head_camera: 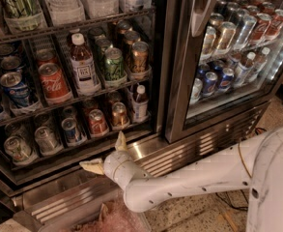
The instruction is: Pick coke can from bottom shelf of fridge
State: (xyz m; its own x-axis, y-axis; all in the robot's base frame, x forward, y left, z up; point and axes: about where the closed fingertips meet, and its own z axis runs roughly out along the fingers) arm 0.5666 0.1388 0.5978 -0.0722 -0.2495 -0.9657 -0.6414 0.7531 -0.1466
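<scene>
The coke can (97, 122) is a small red can lying in a lane of the bottom shelf (59, 159) in the open left part of the fridge (176, 81). A copper-orange can (119, 114) is to its right and a blue-and-silver can (72, 131) to its left. My gripper (107, 154) is open, with pale fingers spread. It hovers in front of the shelf's front edge, just below and slightly right of the coke can, without touching it.
A larger Coca-Cola can (54, 82), a bottle (83, 66) and green cans (114, 64) stand on the shelf above. A small bottle (139, 104) stands right of the copper can. The closed glass door (237, 57) is at right. The steel base grille (189, 151) runs below.
</scene>
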